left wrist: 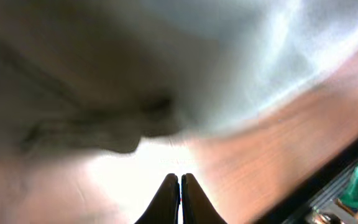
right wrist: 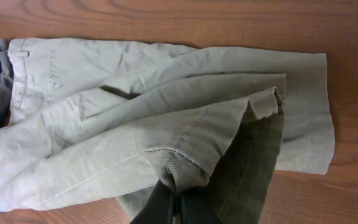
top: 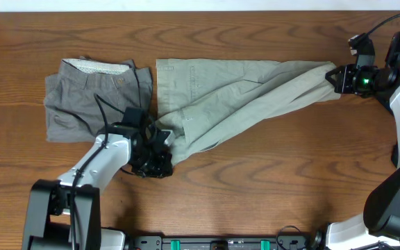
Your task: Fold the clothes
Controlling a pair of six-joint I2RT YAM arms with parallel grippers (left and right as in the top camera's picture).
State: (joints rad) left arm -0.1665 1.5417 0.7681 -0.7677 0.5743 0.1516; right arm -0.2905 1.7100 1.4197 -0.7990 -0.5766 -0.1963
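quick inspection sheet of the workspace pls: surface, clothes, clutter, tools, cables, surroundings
surface: brown wooden table
job's things: light khaki shorts pulled out across the middle; darker grey shorts folded beside its left end
clutter: nothing seen
grippers: left tool shut at the khaki's near left corner, grip unclear; right tool shut on the khaki's right end
cables: black cable crosses the grey shorts
surroundings: black rail with green parts at the near edge

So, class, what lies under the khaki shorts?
Wooden table and the grey shorts show around the khaki shorts; whatever lies beneath them is covered. Whether their waistband overlaps the grey shorts is unclear.
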